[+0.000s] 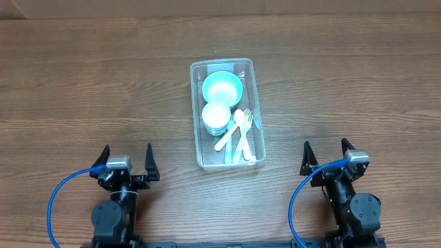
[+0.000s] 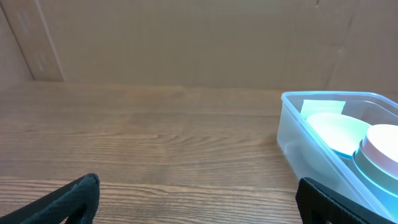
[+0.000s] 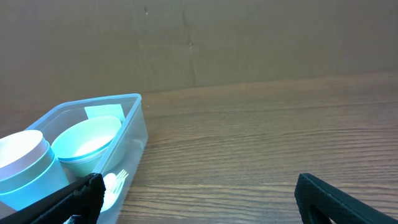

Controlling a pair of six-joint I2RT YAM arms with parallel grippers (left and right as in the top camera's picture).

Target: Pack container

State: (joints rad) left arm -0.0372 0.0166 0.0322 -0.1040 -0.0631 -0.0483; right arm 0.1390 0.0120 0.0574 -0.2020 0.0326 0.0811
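- On the wooden table [image 1: 83,83], seen from overhead, the clear container [image 1: 195,117] sits in the middle, its long side running away from the arms.
- Inside it a teal bowl [image 1: 222,87] fills the far end, a white-topped cup [image 1: 216,116] stands just in front of the bowl, and pale cutlery [image 1: 240,134] lies along the right side of the near end.
- Both arms are at the near edge, well apart from the container. The left gripper [image 1: 127,153] and right gripper [image 1: 325,148] each have their jaws spread wide, with nothing between them.
- From the left wrist, the container [image 2: 292,134] is ahead and off to the right, with the bowl [image 2: 336,130] and cup [image 2: 382,146] showing through it. The two dark fingers [image 2: 68,202] are far apart over bare wood.
- From the right wrist, the container [image 3: 134,134] is ahead to the left, with a fork [image 3: 115,180] against its near wall. The fingers [image 3: 336,199] are wide apart and hold nothing.
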